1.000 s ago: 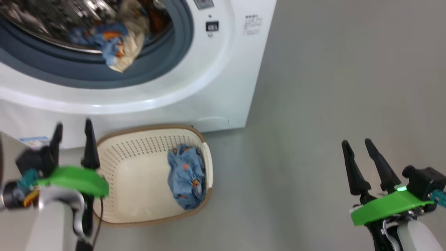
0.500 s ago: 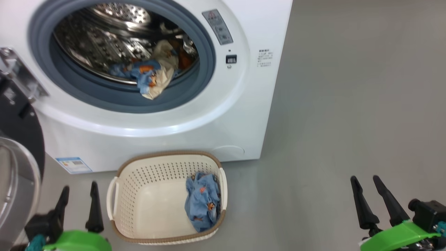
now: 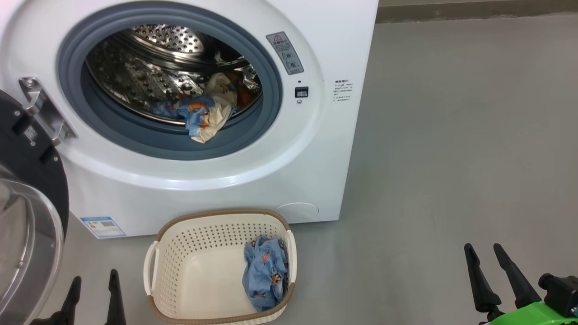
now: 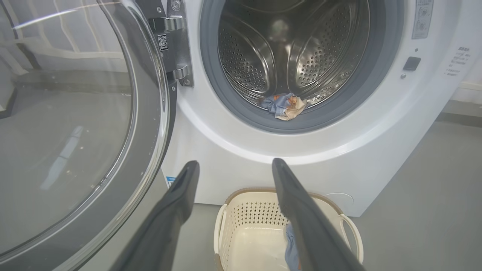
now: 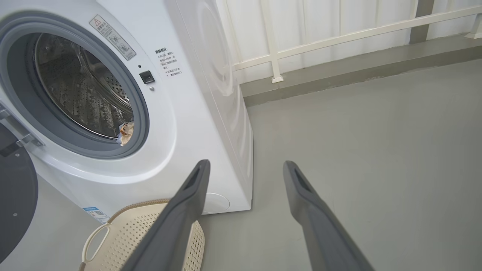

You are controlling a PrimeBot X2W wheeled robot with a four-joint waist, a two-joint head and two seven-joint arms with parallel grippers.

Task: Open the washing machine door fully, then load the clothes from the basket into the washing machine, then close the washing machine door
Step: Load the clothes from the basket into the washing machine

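The white washing machine [image 3: 316,180] stands with its black-rimmed glass door [image 3: 27,234] swung open to the left. One blue, cream and orange garment [image 3: 203,115] lies at the drum's front lip, on the grey seal. The cream basket [image 3: 180,271] sits on the floor in front, with a blue printed garment [image 3: 266,273] against its right wall. My left gripper [image 3: 92,282] is open at the bottom left, beside the basket's left handle. My right gripper [image 3: 483,253] is open at the lower right, well clear of the basket. In the left wrist view the door [image 4: 75,131] is close on the left.
Grey floor [image 3: 451,158] stretches to the right of the machine. A white railing and a raised kerb [image 5: 339,71] run along the far wall behind it.
The head camera has tilted up and pulled back, so the drum opening now shows whole and the grippers sit lower in the picture. The garments have not moved.
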